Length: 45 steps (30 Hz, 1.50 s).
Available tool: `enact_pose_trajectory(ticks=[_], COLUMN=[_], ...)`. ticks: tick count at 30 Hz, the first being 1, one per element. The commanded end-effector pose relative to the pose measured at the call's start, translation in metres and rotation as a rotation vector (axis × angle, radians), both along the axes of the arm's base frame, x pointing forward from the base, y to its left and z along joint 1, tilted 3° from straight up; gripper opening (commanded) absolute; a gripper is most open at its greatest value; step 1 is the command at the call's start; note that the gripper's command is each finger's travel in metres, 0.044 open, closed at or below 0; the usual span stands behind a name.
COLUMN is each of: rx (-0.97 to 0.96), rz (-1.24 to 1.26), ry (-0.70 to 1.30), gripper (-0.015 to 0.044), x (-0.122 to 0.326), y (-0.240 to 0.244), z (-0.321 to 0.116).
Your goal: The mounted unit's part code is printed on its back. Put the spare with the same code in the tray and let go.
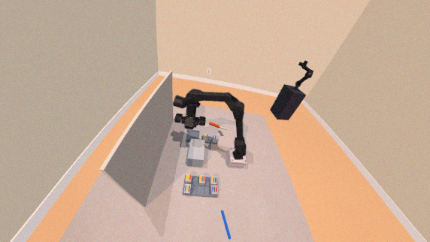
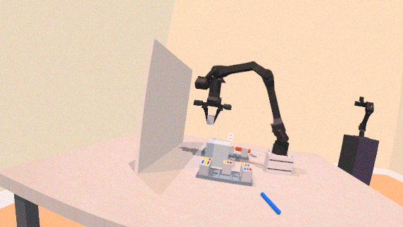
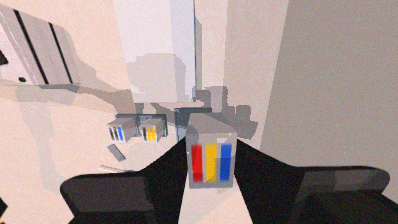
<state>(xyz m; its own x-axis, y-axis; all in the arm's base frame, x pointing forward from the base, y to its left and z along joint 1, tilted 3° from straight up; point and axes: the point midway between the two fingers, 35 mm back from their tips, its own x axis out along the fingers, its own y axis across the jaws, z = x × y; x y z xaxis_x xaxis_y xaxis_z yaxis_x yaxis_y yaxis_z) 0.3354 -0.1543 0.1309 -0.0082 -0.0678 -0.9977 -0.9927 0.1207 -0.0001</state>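
Note:
My gripper (image 2: 211, 119) (image 3: 207, 138) is shut on a grey spare (image 2: 210, 120) (image 3: 211, 162) with red, yellow and blue stripes, held high above the table. The dark grey tray (image 1: 193, 134) (image 3: 183, 116) is low beneath the gripper area, partly hidden by the held spare in the wrist view. The large pale grey mounted unit (image 1: 196, 153) (image 2: 218, 151) (image 3: 155, 45) stands beside the tray; only a thin coloured sliver shows on its side, its code unreadable. A front rack (image 1: 201, 195) (image 2: 225, 179) holds several striped spares. A small rear rack holds two spares (image 3: 119, 131) (image 3: 150, 131).
A tall grey panel (image 1: 144, 143) (image 2: 165, 109) stands left of the unit. My arm's white base (image 1: 237, 161) (image 2: 279, 166) is to the right. An orange-handled screwdriver (image 1: 214, 125) (image 2: 240, 149) lies at the back, a blue rod (image 1: 225, 225) (image 2: 270, 203) in front. Another arm stands on a dark pedestal (image 1: 288, 103).

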Motion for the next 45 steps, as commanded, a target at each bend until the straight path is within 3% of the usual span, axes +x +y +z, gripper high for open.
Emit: enact_pose_trajectory(ticks=[1, 11, 45], rx=[0.005, 0.004, 0.004], rz=[0.007, 0.024, 0.024], ry=[0.0, 0.002, 0.001], gripper=[0.0, 0.0, 0.0], x=[-0.006, -0.033, -0.029], y=[-0.021, -0.075, -0.081], z=[0.001, 0.004, -0.026])
